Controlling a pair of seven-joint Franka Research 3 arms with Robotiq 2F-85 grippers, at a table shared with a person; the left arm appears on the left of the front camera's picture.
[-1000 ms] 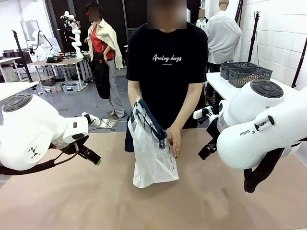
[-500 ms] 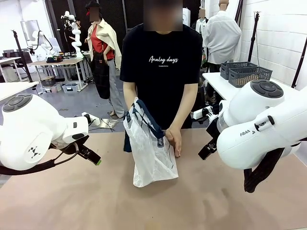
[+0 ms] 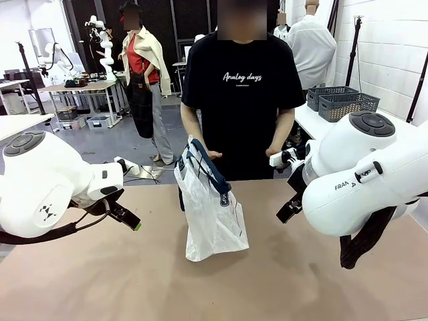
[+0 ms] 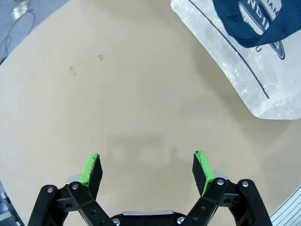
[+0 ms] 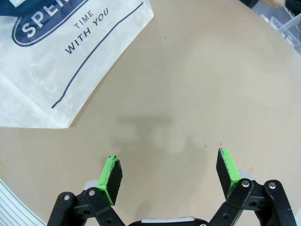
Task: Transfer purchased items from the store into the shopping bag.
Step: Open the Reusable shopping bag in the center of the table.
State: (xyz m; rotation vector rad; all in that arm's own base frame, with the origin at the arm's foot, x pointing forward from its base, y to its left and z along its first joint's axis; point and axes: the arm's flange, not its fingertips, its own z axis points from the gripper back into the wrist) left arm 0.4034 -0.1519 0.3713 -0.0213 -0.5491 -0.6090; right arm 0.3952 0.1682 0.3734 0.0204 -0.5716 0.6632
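The shopping bag (image 3: pixel 212 217), translucent white with navy strap handles and an oval logo, stands upright on the brown table (image 3: pixel 120 281) in front of the person. One of the person's hands (image 3: pixel 212 154) hovers by the handles and the other (image 3: pixel 275 151) is held off to the side. My left gripper (image 3: pixel 131 221) hangs left of the bag, open and empty (image 4: pixel 148 167), with the bag's corner (image 4: pixel 254 70) ahead. My right gripper (image 3: pixel 287 210) sits right of the bag, also open with nothing in it (image 5: pixel 169 169), and the bag's printed face (image 5: pixel 56 66) lies ahead. No purchased items are in view.
Two dark grey lattice baskets (image 3: pixel 342 102) stand on a white side table at the back right. Bare tabletop lies under both grippers and along the near edge. The person's body stands close behind the bag.
The person took the hand off the bag's right side and straightened up, both hands now raised. The bag settled slightly. Neither arm moved.
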